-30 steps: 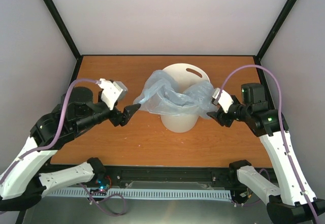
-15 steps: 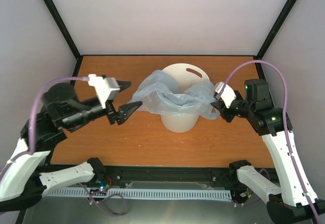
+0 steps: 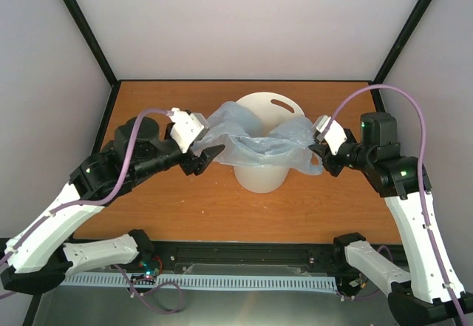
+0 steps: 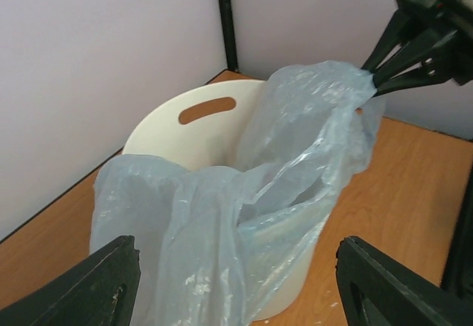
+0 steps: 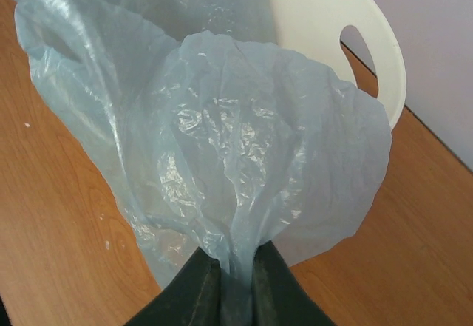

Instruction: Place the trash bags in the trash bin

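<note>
The off-white trash bin stands at mid-table. The pale-blue trash bag is draped across its mouth and hangs over both sides. My right gripper is shut on the bag's right edge, and the plastic is pinched between the jaws in the right wrist view. My left gripper is open at the bag's left side. In the left wrist view the bag hangs between the spread fingers without being held. The bin's slot handle shows behind it.
The wooden table is walled by pale panels with black corner posts. My right gripper also shows in the left wrist view, above the bin's far side.
My left gripper has swung right and forward, up to the bag's left edge, jaws still open. My right gripper has closed on the bag's right edge and has barely moved.
</note>
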